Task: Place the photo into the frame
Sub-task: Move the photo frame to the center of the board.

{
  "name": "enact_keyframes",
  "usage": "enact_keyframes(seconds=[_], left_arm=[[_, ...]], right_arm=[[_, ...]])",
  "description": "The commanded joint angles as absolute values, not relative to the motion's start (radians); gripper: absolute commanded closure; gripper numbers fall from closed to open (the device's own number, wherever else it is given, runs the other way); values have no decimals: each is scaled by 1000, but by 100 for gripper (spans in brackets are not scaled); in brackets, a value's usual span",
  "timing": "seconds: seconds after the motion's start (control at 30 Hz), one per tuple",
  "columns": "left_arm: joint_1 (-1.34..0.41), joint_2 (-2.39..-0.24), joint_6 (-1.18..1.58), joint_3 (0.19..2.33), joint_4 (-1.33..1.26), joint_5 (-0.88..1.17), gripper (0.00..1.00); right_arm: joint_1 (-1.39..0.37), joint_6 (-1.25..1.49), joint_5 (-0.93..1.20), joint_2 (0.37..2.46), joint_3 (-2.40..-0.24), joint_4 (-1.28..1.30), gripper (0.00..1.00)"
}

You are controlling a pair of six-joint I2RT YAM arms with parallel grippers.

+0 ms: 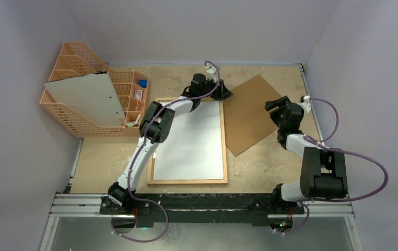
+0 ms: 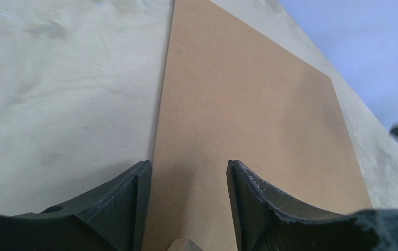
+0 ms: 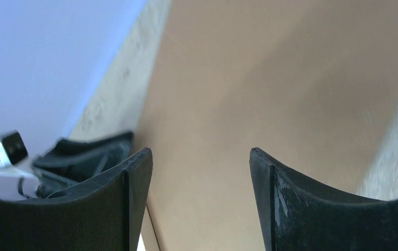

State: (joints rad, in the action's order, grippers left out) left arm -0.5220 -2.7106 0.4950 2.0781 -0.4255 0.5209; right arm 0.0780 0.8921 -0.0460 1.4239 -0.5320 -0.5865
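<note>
The frame, thin light wood, lies flat on the table. A white sheet fills it, which looks like the photo with its plain back up; no printed side shows. My left gripper is open and empty at the frame's far right corner, beside the brown hardboard panel. In the left wrist view the open gripper hangs over the panel's edge, with the frame corner at the bottom. My right gripper is open and empty over the panel; it also shows in the right wrist view.
An orange mesh organizer stands at the far left with a pale grey sheet leaning on it. The hardboard panel lies askew right of the frame. Walls close in the table at the back and both sides.
</note>
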Motion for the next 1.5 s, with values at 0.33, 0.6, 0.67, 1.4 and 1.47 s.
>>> enact_keyframes(seconds=[0.33,0.6,0.67,1.4,1.47], left_arm=[[-572,-2634,468,2024,-181,529,39],[-567,-2504,520,1968,-190,493,33],[-567,-2449,523,1920,-192,477,33],[-742,-2087,765,1360,-165,319,48],[-752,-2085,796,1328,-189,327,49]], right_arm=[[44,731,149,1483,-710,-455,31],[-172,757,205,1448,-650,-247,44],[-202,789,240,1431,-592,-263,54],[-402,832,331,1440,-448,-229,75],[-412,832,346,1436,-434,-233,75]])
